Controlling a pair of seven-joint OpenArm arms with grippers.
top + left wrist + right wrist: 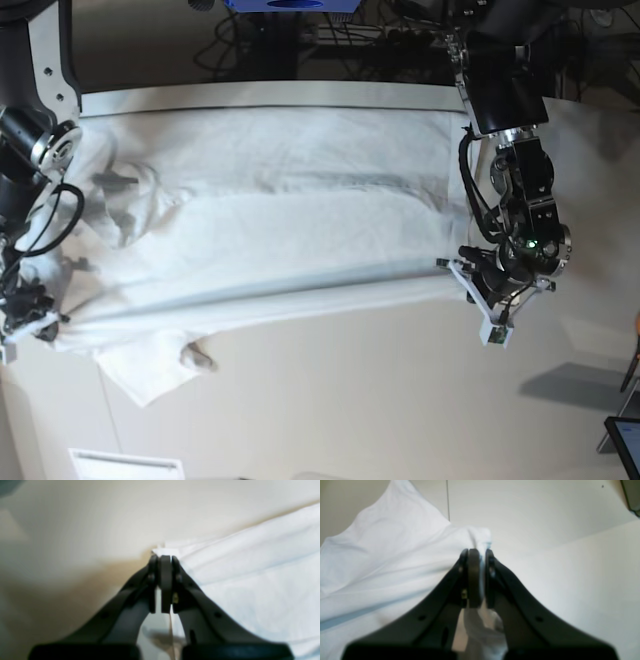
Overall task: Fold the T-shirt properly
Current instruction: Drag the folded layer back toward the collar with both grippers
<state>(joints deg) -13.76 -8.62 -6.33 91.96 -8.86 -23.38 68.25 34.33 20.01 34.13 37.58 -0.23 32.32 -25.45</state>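
Observation:
The white T-shirt (pixel 280 220) lies spread wide across the table, with a long fold ridge along its near edge and a sleeve (pixel 150 365) sticking out at the lower left. At the shirt's right end, my left gripper (pixel 447 266) is shut on the edge of the cloth. In the left wrist view, the left gripper (pixel 165 557) pinches a small corner of the T-shirt (pixel 250 567). My right gripper (pixel 57 321) is shut on the shirt's left end. The right wrist view shows the right gripper (pixel 477 552) with bunched T-shirt (pixel 395 555) fabric between its jaws.
The off-white tabletop (pixel 350 400) extends toward the near edge in front of the shirt. A small white label (pixel 125 465) lies at the lower left. Dark cables and equipment (pixel 330 40) stand behind the table. A dark screen (pixel 625 440) shows at the lower right.

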